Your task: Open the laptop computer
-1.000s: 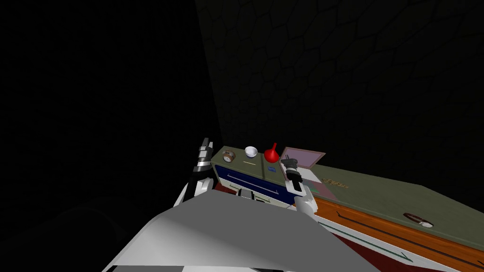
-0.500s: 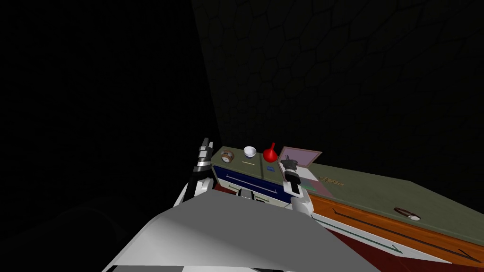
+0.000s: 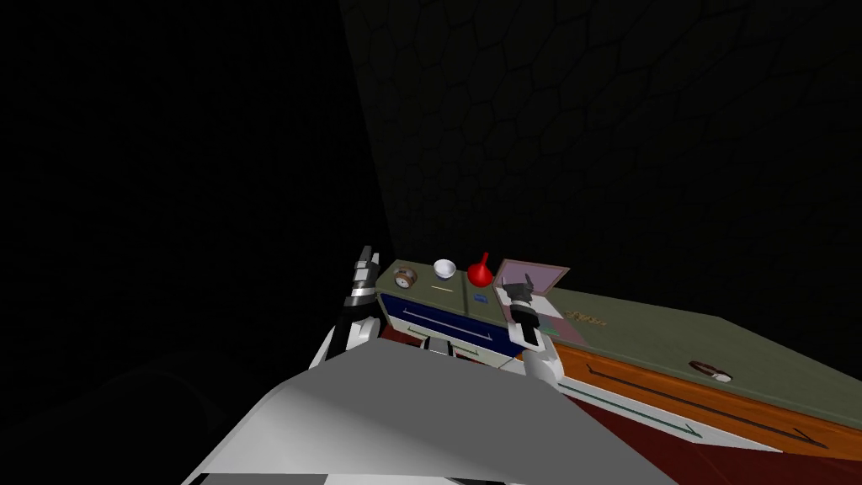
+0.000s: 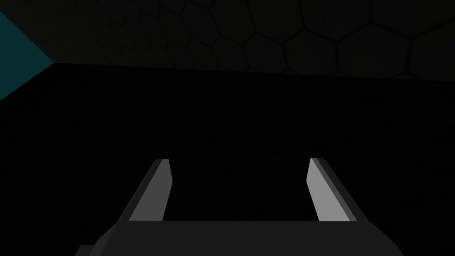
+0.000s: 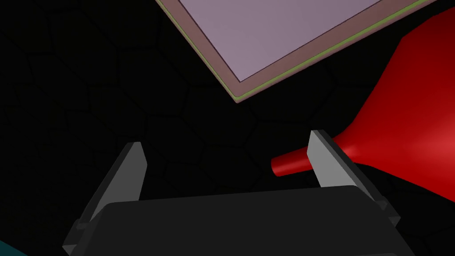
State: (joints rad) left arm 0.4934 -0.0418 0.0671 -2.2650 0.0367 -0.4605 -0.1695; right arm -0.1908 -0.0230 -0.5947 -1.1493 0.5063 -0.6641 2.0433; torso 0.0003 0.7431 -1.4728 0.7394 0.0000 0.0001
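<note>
The laptop (image 3: 534, 278) stands open on the green top of a long cabinet (image 3: 657, 337), its mauve screen raised with a brownish rim. In the right wrist view a corner of that lid (image 5: 275, 40) hangs just beyond my right gripper (image 5: 226, 144), whose fingers stand open with nothing between them. In the head view the right gripper (image 3: 524, 285) sits in front of the screen, over the laptop's base. My left gripper (image 3: 365, 257) is raised off the cabinet's left end, and its fingers (image 4: 320, 191) are open and empty.
A red funnel (image 5: 400, 133) lies close beside my right finger, left of the laptop (image 3: 479, 273). Further left on the top are a white bowl (image 3: 444, 269) and a small clock (image 3: 407, 279). A wristwatch (image 3: 711, 370) lies far right. A blue drawer front (image 3: 446, 324) is below.
My right gripper has gone from shut to open in front of the raised screen. The head view has drifted slightly, so things sit a little further left.
</note>
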